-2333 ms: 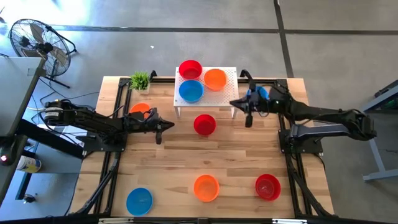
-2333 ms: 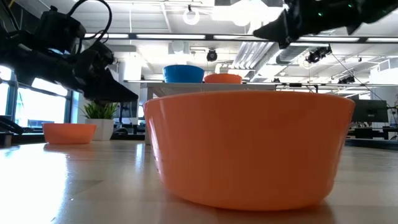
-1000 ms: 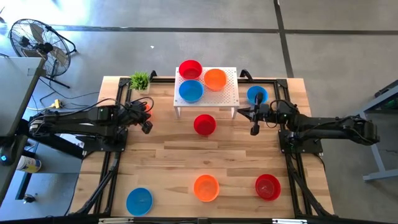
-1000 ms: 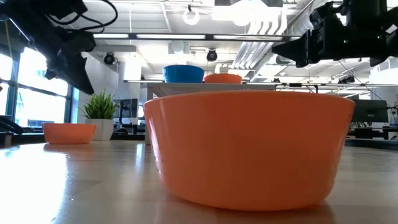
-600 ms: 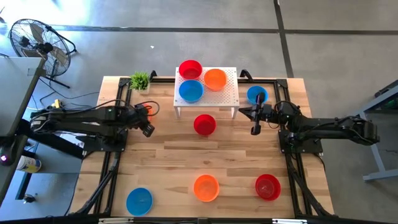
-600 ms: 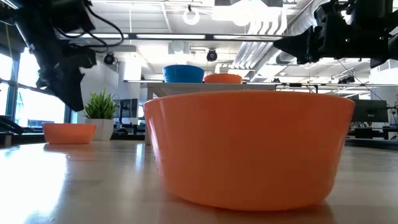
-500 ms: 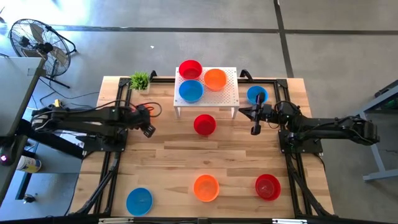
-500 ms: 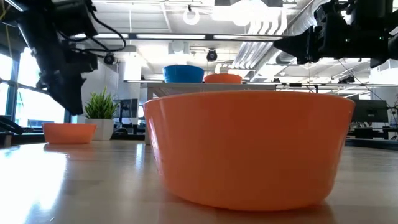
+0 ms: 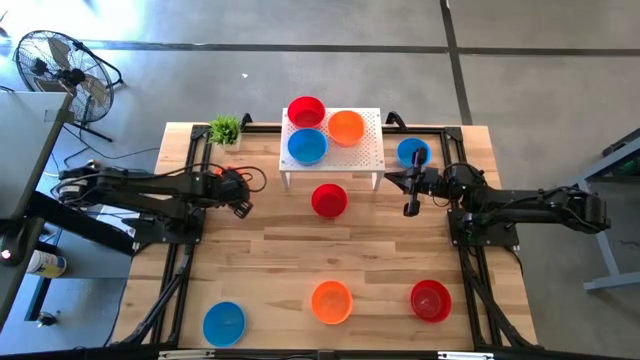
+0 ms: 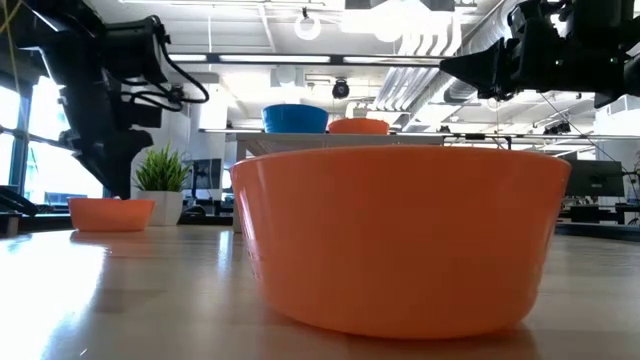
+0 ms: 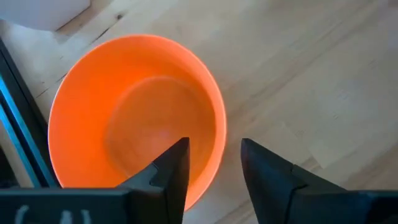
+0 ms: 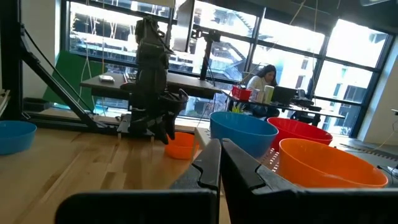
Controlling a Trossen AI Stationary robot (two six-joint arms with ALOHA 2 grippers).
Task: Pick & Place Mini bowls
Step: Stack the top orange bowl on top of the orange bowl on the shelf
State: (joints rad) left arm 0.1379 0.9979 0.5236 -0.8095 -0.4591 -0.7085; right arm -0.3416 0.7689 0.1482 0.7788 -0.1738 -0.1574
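A: Since the frames a couple of sec back, left gripper (image 11: 211, 171) has pulled away from mid-table, back toward the left edge, and dropped over the orange mini bowl (image 11: 137, 118) near the small green plant (image 9: 225, 129). Fingers went from closed to spread.

B: State now?

A: Left fingers (image 11: 171, 168) stand apart, straddling the bowl's near rim: one tip inside the wall, the other just outside over bare wood. Nothing gripped yet. Right gripper (image 9: 410, 196) is closed on nothing, parked beside the white perforated stand (image 9: 368, 150), w/ a blue mini bowl (image 9: 413, 152) just behind it.

B: Other bowls?

A: Red (image 9: 306, 110), blue (image 9: 307, 146) and orange (image 9: 346, 127) on the stand; a red one (image 9: 329, 200) in front of it; blue (image 9: 224, 323), orange (image 9: 332, 300), red (image 9: 431, 300) along the near edge.

B: What could go wrong?

A: My read: it's a thin-wall rim pinch. If the outer finger lands on the rim instead of past it, the bowl could tip or skate on the wood. A shallow bite and smooth plastic may slip on the lift. Bowl sits close to the frame rail (image 11: 15, 130), so a sideways nudge could knock it against that.

B: Any brands, writing?

A: None legible on bowls, stand or arms.
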